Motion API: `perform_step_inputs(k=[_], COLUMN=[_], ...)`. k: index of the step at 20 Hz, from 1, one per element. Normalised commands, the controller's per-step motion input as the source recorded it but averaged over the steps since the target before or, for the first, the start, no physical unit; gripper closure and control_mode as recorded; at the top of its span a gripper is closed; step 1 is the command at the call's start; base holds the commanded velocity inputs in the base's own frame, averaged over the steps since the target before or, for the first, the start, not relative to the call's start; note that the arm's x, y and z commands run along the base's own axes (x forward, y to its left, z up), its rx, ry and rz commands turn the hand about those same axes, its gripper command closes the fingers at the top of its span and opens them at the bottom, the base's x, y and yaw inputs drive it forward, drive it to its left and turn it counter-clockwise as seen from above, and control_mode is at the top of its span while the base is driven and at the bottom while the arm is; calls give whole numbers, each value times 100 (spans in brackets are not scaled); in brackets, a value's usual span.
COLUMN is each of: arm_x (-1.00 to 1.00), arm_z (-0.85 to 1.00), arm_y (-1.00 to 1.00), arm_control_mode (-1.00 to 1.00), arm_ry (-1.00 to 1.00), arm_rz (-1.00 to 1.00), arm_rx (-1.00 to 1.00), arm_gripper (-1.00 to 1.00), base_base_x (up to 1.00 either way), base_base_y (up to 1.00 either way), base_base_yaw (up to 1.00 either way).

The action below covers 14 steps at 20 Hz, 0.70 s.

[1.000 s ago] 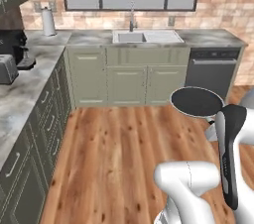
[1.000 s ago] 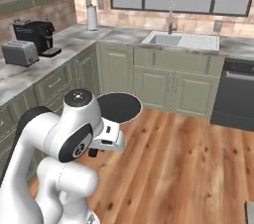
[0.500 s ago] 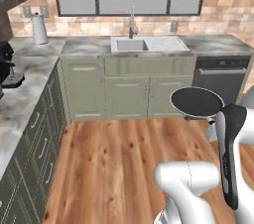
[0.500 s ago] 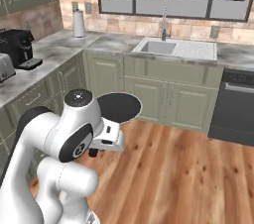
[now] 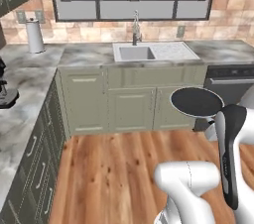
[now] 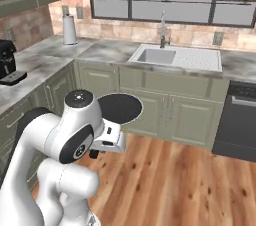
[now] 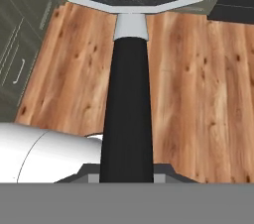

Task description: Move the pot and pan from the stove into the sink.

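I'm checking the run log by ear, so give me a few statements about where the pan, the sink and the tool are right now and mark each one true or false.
1. The pan is held up in the air over the wood floor. True.
2. The pan already sits in the sink. False: the basin is bare and the pan hangs in front of the cabinets, short of the counter.
3. The tool is shut on the pan's long handle. True, as the hand view shows.
4. The pot rides inside the pan. False: the pan's dish holds nothing.
5. A paper towel roll stands on the counter left of the sink. True.
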Motion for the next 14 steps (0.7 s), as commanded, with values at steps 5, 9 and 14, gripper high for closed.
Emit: perform_step_inputs(k=[5,9,14], arm_x=[0,0,0], arm_z=[0,0,0], arm_y=[0,0,0], arm_control_mode=[100,100,100], arm_ry=[0,0,0], arm_rz=[0,0,0], arm_rx=[0,0,0], arm_gripper=[100,100,100], base_base_x=[76,74,68], base_base_y=[22,16,12], base_base_yaw=[-5,-5,-5])
